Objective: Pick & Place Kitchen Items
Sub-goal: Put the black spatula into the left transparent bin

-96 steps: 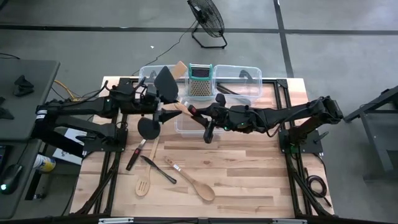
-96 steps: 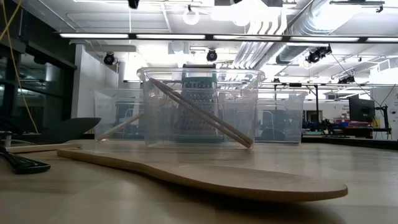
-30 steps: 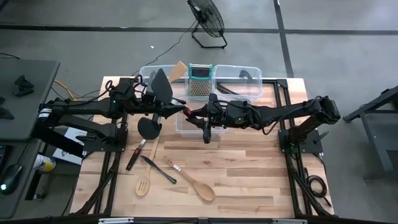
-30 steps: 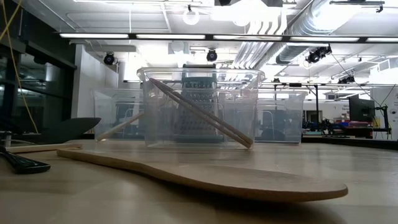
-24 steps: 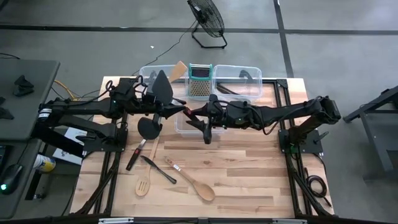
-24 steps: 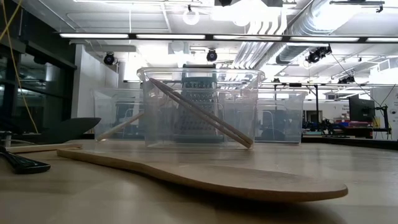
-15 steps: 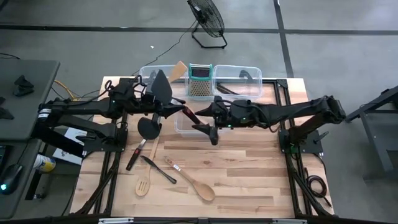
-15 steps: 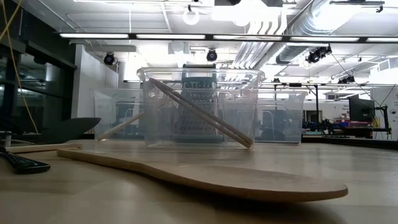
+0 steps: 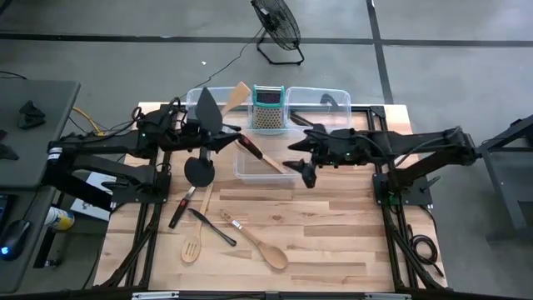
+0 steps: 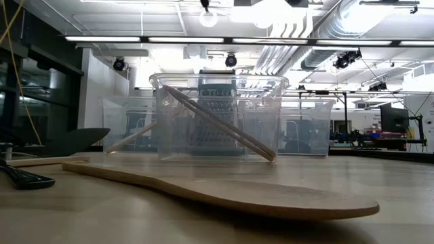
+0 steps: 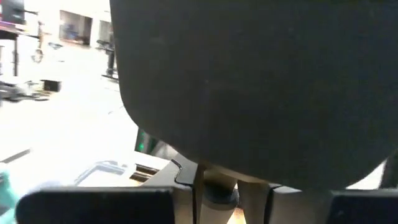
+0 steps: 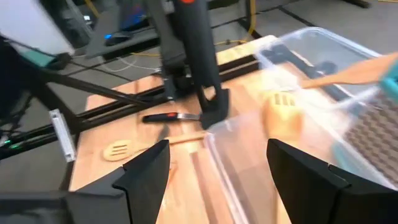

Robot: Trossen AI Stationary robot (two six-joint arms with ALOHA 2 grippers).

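My left gripper (image 9: 218,135) is shut on a black turner. Its broad blade (image 9: 206,107) stands up above the table's far left, and its black handle (image 9: 243,145) slants toward the front clear bin (image 9: 250,171). In the left wrist view the blade (image 11: 249,81) fills the picture. My right gripper (image 9: 300,171) hangs open over the table just right of that bin, its fingers (image 12: 146,171) apart with nothing between them; the turner's handle (image 12: 199,56) shows ahead of it. Several wooden and black utensils lie on the near left of the table. My left gripper pinches the turner at the neck just below the blade (image 11: 217,190) between its two fingers. The fingers lie about level, coming from the table's left. The turner is lifted clear, blade upward and handle slanting down toward the front bin.
A black ladle (image 9: 198,171), black-handled tools (image 9: 181,208), a slotted wooden spoon (image 9: 192,247) and a wooden spoon (image 9: 265,247) lie on the table. The back bin (image 9: 333,100) holds a wooden spatula (image 9: 240,93); a teal-topped grater (image 9: 268,108) stands there. A wooden utensil (image 9: 273,161) leans in the front bin.
My right gripper has opened, let go of the turner's handle and drawn back toward the table's right edge. My left gripper has taken hold; the turner's blade has swung slightly toward the far left.
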